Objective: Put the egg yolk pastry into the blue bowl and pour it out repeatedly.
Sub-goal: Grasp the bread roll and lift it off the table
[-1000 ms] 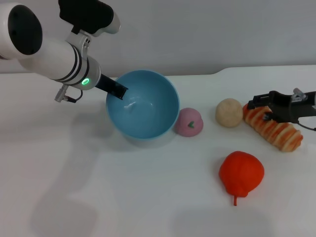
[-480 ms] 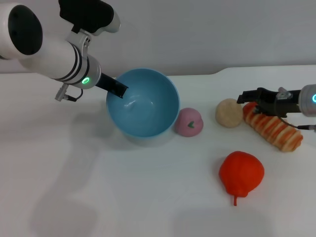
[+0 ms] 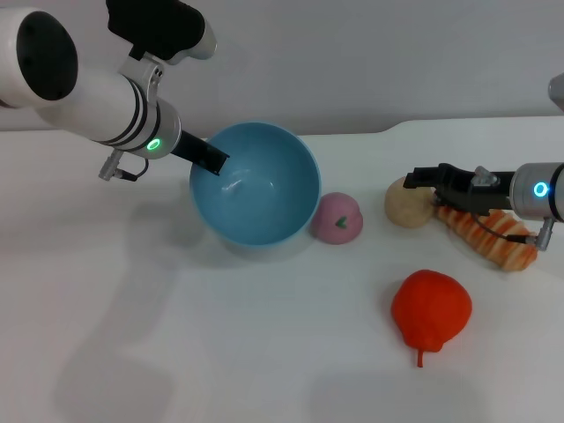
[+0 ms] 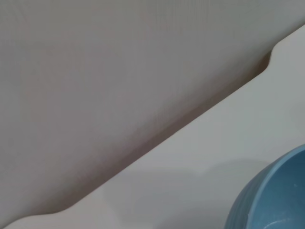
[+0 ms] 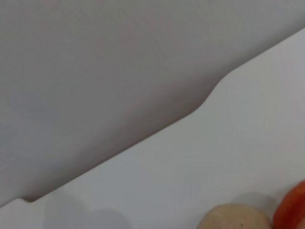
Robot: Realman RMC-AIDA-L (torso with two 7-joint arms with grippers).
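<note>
1. The right gripper [image 3: 416, 179] hovers at the egg yolk pastry [image 3: 406, 203], fingers a little apart, holding nothing.
2. The pastry sits on the table [image 3: 264, 352], between a pink ball [image 3: 337, 218] and a striped bread [image 3: 493, 238].
3. It looks light, soft and crumbly; a gentle grip across its round sides seems best.
4. The left gripper [image 3: 210, 159] grips the tilted blue bowl [image 3: 256, 183] by its rim.

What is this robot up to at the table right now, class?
The left gripper grips the rim of the round light-blue plastic bowl, which is tilted with its opening facing forward and holds nothing. The right gripper reaches in from the right and is at the small beige dome-shaped pastry, which sits on the white table and is not lifted yet. A pink ball lies between bowl and pastry.
</note>
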